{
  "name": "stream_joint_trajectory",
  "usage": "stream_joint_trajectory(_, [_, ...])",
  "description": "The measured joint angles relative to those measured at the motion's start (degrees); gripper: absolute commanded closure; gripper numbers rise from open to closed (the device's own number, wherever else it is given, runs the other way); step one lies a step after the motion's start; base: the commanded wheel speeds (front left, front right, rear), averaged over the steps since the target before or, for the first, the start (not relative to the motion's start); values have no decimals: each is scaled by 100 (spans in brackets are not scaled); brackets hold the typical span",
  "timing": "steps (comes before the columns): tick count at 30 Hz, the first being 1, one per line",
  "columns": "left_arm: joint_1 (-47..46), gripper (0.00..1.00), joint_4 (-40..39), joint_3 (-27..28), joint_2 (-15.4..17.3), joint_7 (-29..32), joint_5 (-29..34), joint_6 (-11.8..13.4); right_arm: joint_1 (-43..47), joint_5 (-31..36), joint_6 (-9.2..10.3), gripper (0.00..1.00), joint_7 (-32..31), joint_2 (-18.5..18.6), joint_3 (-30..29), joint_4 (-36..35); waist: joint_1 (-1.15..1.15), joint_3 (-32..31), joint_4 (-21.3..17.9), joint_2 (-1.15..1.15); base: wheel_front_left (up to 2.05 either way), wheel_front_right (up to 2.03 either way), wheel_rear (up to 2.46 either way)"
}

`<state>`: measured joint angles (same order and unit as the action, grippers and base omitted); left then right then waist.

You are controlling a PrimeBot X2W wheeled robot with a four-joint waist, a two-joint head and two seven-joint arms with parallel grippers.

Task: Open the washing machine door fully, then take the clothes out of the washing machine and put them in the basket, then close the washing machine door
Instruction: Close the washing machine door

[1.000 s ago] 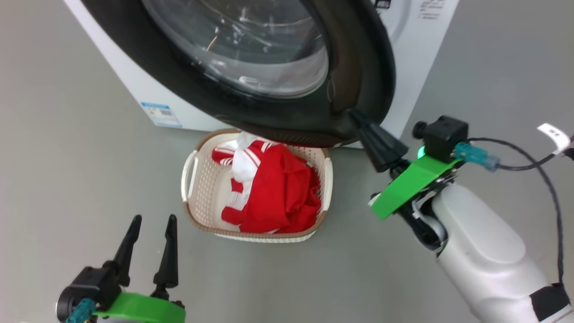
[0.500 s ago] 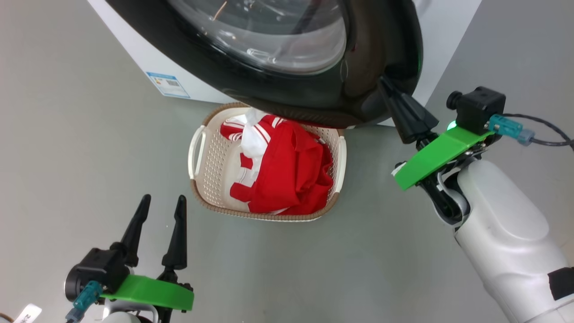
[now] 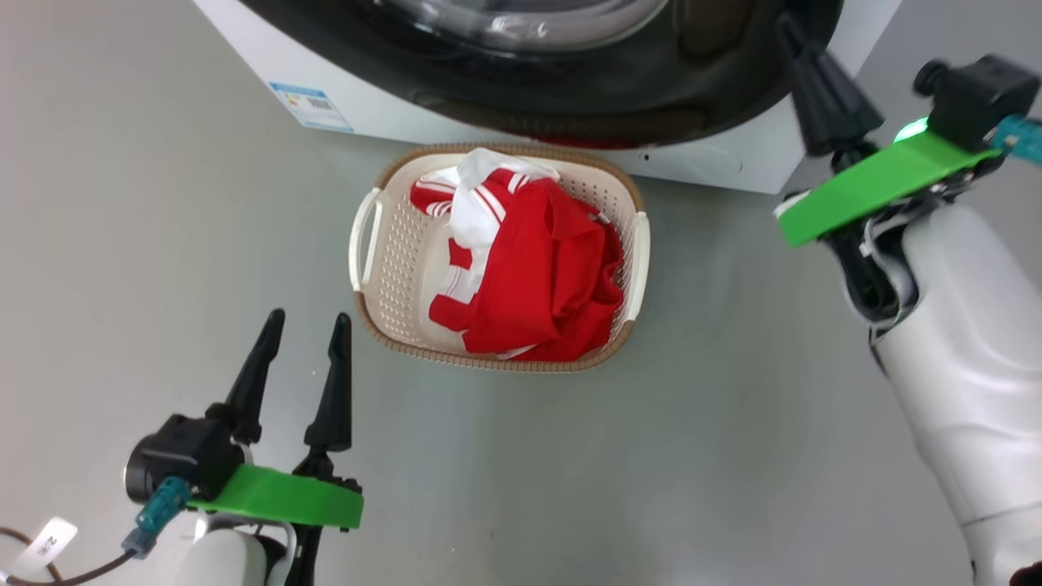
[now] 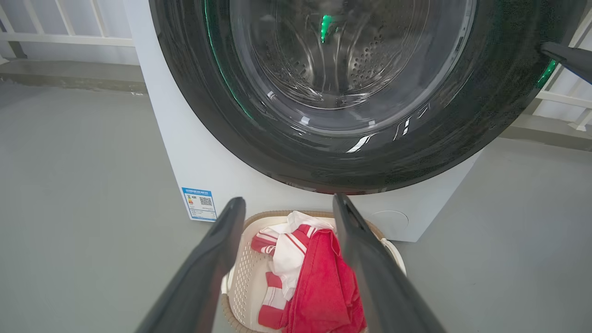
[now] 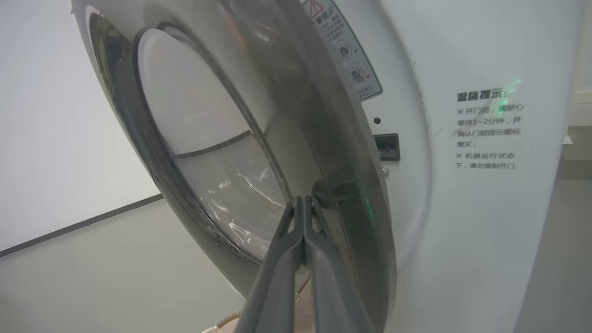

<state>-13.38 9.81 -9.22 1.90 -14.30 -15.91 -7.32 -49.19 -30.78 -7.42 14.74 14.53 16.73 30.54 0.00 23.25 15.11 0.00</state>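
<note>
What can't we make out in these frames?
- Right wrist view: door is blurred, so latched or ajar is unclear.
- Left wrist view: drum floor is hidden behind the door's black rim.
- Head view: part of the basket floor is covered by clothes; right gripper merges with the dark door.

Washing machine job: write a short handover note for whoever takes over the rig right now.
Grippers: the left gripper is open and empty, hovering beside the basket. The right gripper is shut, holding nothing, tips at the black rim of the washing machine door.
Things: the clothes lie in the basket, in front of the washing machine.
Done: unloading; the drum looks empty through the glass.
Left: the door is nearly shut but ajar on the latch side; push it home.
</note>
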Motion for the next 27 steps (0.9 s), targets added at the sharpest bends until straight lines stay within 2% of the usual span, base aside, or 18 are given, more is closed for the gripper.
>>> stream_joint_trajectory(15, [-277, 0, -123, -171, -12, -24, -145, 0, -703, 268, -8, 100, -1, -59, -789, 144, 0, 390, 227, 0, 0, 0, 0])
stream_joint_trajectory(27, [-359, 0, -137, -200, -14, -24, -154, 0, -742, 357, -7, 100, -1, -154, -814, 57, 0, 353, 252, 0, 0, 0, 0])
